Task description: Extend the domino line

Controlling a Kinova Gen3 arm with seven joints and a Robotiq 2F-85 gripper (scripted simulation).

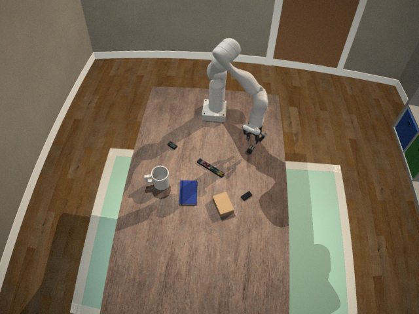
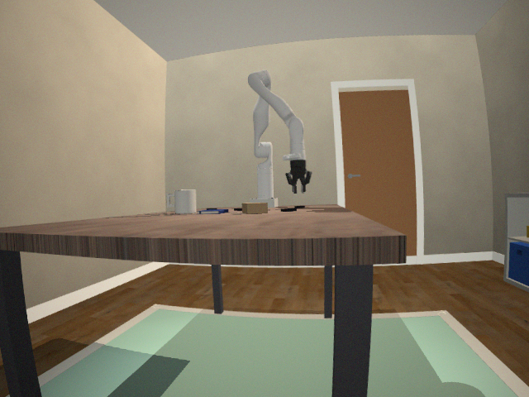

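Top view showed the gripper (image 1: pixel 254 137) hanging above the table (image 1: pixel 203 263), right of the arm's base (image 1: pixel 214 114), with its fingers part-way apart and nothing between them. Just below it in that view lay a small dark domino (image 1: pixel 250 149), apart from the fingers; its face could not be read. The line of dominoes (image 1: pixel 210 167) ran diagonally near the table's middle, showing red, green and yellow pips. A green-pipped domino (image 1: pixel 172 145) lay face up well to the line's left, and a face-down domino (image 1: pixel 246 195) lay well apart on the near right, close to the cardboard box (image 1: pixel 223 204). A blue book (image 1: pixel 188 191) and a white mug (image 1: pixel 158 177) sat nearby. In the exterior view the gripper (image 2: pixel 297 180) hovered well above the tabletop.
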